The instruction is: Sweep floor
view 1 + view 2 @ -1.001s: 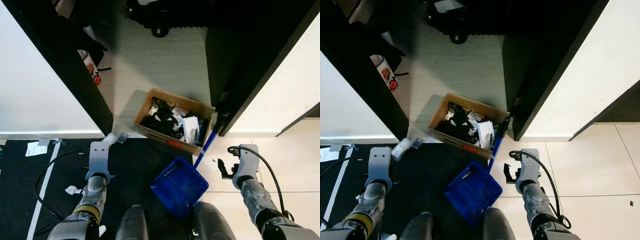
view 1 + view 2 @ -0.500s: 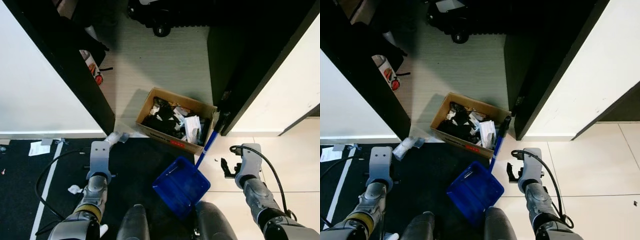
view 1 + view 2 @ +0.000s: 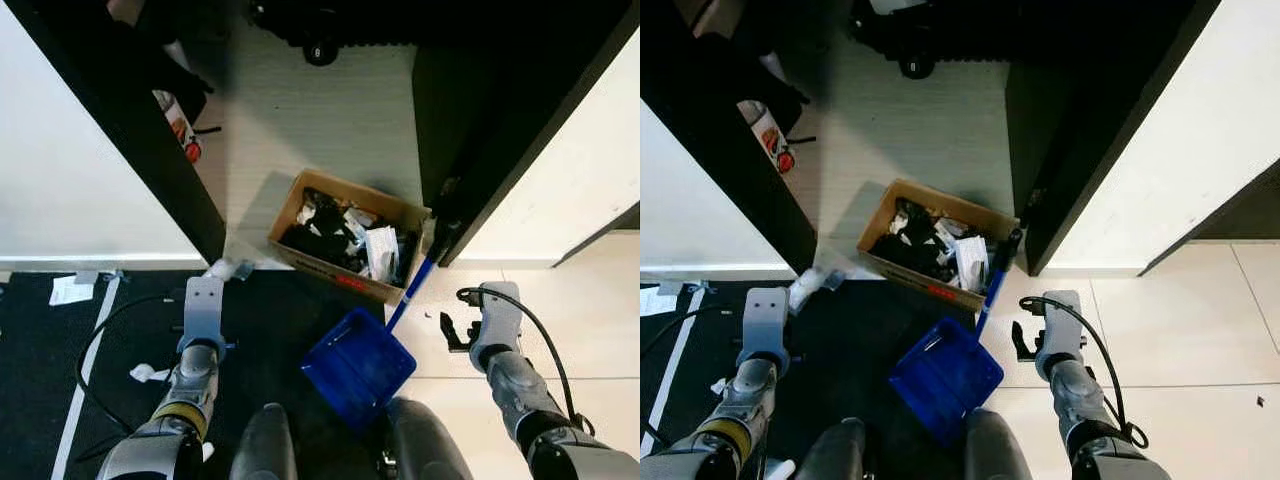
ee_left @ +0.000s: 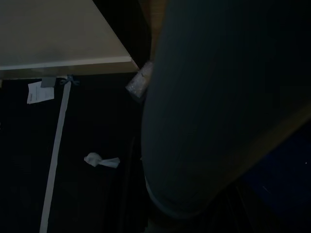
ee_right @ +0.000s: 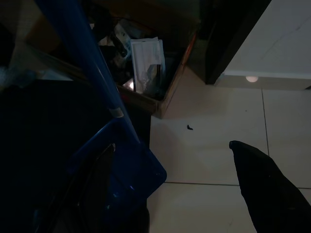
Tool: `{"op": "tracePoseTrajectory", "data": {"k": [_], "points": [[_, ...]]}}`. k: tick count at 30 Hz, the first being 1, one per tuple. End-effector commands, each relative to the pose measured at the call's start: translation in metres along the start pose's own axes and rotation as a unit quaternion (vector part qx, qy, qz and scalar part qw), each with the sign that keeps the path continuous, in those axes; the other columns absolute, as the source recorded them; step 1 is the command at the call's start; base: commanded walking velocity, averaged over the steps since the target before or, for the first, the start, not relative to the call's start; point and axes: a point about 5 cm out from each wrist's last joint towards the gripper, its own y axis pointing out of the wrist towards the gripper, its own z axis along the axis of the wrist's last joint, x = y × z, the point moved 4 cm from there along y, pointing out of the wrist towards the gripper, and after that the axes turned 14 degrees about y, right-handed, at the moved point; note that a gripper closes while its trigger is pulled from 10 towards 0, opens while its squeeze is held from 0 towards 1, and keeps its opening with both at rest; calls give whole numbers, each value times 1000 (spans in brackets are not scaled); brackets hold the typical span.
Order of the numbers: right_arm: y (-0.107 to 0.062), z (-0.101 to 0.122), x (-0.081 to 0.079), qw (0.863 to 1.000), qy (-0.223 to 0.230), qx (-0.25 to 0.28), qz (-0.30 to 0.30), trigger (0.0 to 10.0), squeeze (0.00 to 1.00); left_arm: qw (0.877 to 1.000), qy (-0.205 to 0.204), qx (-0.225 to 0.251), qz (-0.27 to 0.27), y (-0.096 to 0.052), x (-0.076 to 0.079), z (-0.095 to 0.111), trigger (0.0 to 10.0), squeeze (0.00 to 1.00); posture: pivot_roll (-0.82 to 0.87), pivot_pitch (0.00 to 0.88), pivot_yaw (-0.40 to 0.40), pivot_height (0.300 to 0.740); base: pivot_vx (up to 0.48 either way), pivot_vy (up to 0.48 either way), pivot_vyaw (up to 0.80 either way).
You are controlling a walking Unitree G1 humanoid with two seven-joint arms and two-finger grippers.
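Note:
A blue dustpan (image 3: 358,365) lies on the edge of a black mat (image 3: 280,320), its long blue handle (image 3: 413,286) leaning up against a dark doorframe corner. A cardboard box (image 3: 293,211) full of rubbish stands just beyond it. Litter lies on the mat: a crumpled paper (image 3: 145,373), a paper slip (image 3: 72,290) and a plastic wrapper (image 3: 230,268). A dark speck (image 5: 189,127) sits on the tile. My right gripper (image 3: 453,332) hangs open to the right of the handle, apart from it; one black finger (image 5: 265,187) shows. My left arm (image 3: 203,310) hangs idle over the mat.
Black door frames (image 3: 130,130) and white walls (image 3: 60,170) flank a narrow grey floor strip. A red-labelled bottle (image 3: 180,130) and a wheeled object (image 3: 320,50) stand farther in. My own legs (image 3: 265,445) are close to the dustpan. White tape (image 3: 90,370) crosses the mat.
The head view has shifted a little. The dustpan, box and litter lie where they were, and both arms hang about as before.

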Motion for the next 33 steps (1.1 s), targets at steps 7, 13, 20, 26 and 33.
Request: {"op": "tracePoseTrajectory", "data": {"k": [7, 13, 20, 26, 33], "points": [[-1, -6, 1, 1000, -1, -10, -10, 10000, 0, 1000, -18, -15, -15, -2, 5, -8, 10000, 0, -56, 143, -4, 740, 0, 0, 0], [-1, -6, -1, 1000, 3, -7, -10, 10000, 0, 1000, -11, -15, -15, -2, 3, -8, 10000, 0, -55, 144, 1, 740, 0, 0, 0], [-1, -7, -4, 1000, 9, -5, -6, 10000, 0, 1000, -5, -17, -11, -2, 0, -10, 10000, 0, -46, 148, -1, 740, 0, 0, 0], [-1, -7, -5, 1000, 12, -5, -5, 10000, 0, 1000, -3, -17, -13, -3, 0, -11, 10000, 0, -43, 150, -1, 740, 0, 0, 0], [-2, -9, -4, 1000, 18, -5, -5, 10000, 0, 1000, -8, -17, -15, -3, 1, -12, 10000, 0, -44, 150, 1, 740, 0, 0, 0]]}}
